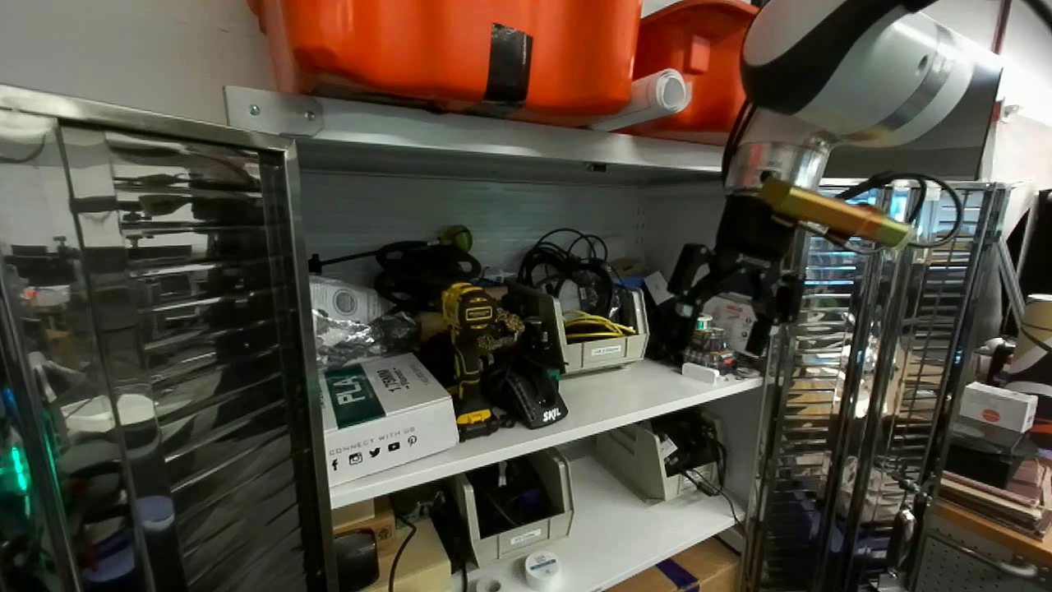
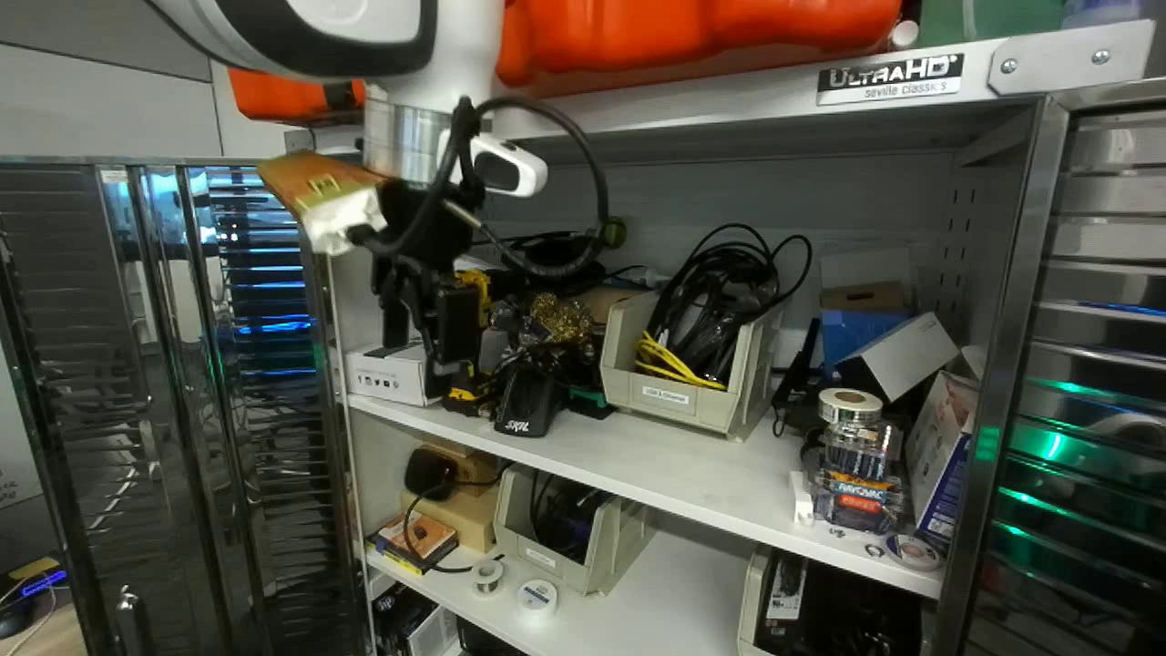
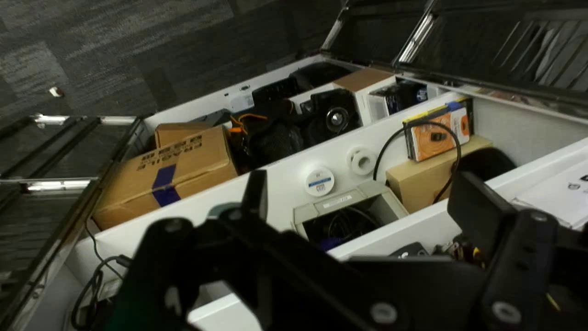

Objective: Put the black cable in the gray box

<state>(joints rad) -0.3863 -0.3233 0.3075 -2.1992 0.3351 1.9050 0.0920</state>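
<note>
My gripper (image 1: 723, 316) (image 2: 422, 346) hangs in front of the open cabinet, above the upper shelf's level. In the wrist view its fingers (image 3: 367, 197) are wide apart with nothing between them. A black cable (image 2: 412, 528) loops on the lower shelf beside a tan box; it also shows in the wrist view (image 3: 455, 133). More black cables (image 1: 567, 255) (image 2: 720, 282) are piled in a gray box (image 1: 604, 353) (image 2: 674, 410) on the upper shelf, with a yellow cable. Another gray box (image 1: 526, 538) (image 2: 551, 565) (image 3: 337, 200) with dark cables stands on the lower shelf. Which cable and box are meant cannot be told.
A yellow drill (image 1: 468, 353), a SKIL charger (image 1: 534, 403) (image 2: 528, 401) and a white PLA box (image 1: 394, 415) are on the upper shelf. A third gray box (image 1: 649, 469) is on the lower shelf. White spools (image 3: 319, 180) lie nearby. Metal doors (image 1: 279, 370) flank the shelves.
</note>
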